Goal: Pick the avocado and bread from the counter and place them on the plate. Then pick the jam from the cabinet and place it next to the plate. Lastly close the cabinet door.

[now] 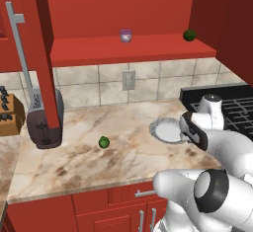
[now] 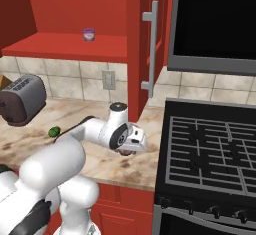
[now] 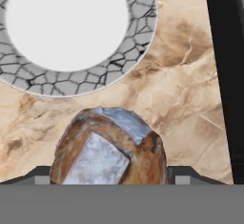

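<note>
Between the pincer (image 3: 112,178) fingers sits the bread (image 3: 109,147), clamped; you're mid bread step, so lift and carry it over the plate (image 3: 138,51).

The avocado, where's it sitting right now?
The avocado lies on the counter in the left base view, left of the plate and right of the toaster, touching neither.

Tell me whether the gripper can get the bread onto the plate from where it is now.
Probably yes. In the hand view the bread sits between the fingertips of the gripper, apparently gripped, and the plate lies just ahead on the counter with nothing between them and its centre bare.
</note>
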Controlling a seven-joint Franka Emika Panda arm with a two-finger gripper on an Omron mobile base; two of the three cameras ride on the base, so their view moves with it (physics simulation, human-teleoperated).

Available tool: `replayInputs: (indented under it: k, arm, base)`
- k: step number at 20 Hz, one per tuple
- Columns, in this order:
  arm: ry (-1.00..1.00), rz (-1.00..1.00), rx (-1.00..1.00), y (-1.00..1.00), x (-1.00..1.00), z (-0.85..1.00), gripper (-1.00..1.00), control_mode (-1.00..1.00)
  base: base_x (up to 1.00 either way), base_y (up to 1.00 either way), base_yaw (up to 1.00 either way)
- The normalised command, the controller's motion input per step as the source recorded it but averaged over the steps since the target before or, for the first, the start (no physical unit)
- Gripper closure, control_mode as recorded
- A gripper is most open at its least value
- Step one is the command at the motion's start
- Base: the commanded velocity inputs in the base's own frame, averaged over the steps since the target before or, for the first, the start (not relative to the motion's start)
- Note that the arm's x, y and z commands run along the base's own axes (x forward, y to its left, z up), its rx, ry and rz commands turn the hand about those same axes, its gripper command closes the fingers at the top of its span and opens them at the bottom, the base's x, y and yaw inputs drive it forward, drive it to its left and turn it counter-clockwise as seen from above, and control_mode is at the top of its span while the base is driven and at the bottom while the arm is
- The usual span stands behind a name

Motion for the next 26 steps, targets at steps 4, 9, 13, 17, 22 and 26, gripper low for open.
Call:
replayInputs:
  k: [4,9,13,17,22,26]
  arm:
    - [0.0,0.0,-0.05,0.23,0.01,0.42,1.0,-1.0]
    - [0.0,0.0,0.0,0.03,0.31,0.02,1.0,-1.0]
    - [0.0,0.0,0.0,0.0,0.46,0.0,1.0,-1.0]
    - [0.01,0.0,0.0,0.0,0.47,0.0,1.0,-1.0]
    - [0.01,0.0,0.0,0.0,0.5,0.0,1.0,-1.0]
    - [0.0,0.0,0.0,0.0,0.58,0.0,1.0,-1.0]
  base:
    - [0.0,0.0,0.0]
    - [0.0,0.0,0.0]
    - [0.0,0.0,0.0]
    - [0.0,0.0,0.0]
    - [0.0,0.0,0.0]
    - [0.0,0.0,0.0]
